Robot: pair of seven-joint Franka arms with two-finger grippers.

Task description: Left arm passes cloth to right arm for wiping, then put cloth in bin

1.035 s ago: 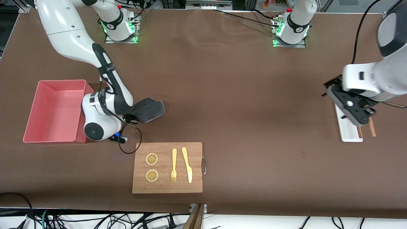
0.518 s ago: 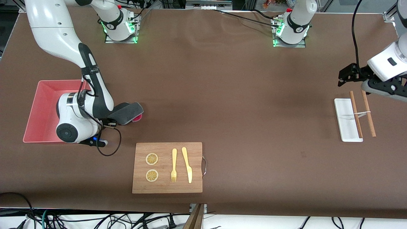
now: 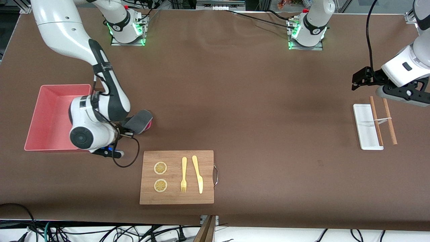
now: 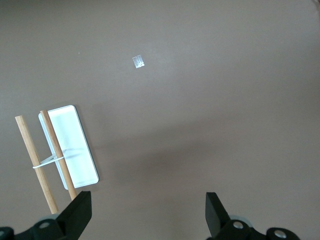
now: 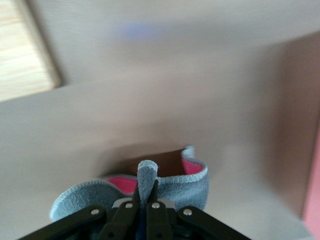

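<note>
My right gripper [image 3: 129, 130] is shut on a fold of the cloth [image 3: 141, 121], dark grey on top with crimson pink showing underneath. It holds the cloth low over the brown table, beside the pink bin [image 3: 43, 111]. In the right wrist view the fingers pinch a raised grey fold at the right gripper [image 5: 146, 189], and the rest of the cloth [image 5: 192, 182] droops below. My left gripper [image 3: 358, 80] hangs open and empty over the table at the left arm's end; in the left wrist view the left gripper [image 4: 148, 212] frames bare table.
A wooden cutting board [image 3: 177, 177] with two lemon slices, a fork and a knife lies nearer the camera than the cloth. A white tray [image 3: 364, 129] with two banded wooden sticks [image 3: 389, 119] sits below the left gripper. The board's corner [image 5: 20, 55] shows in the right wrist view.
The right arm dragged the cloth toward the bin, then back a little toward the table's middle. The left arm drew away from over the white tray.
</note>
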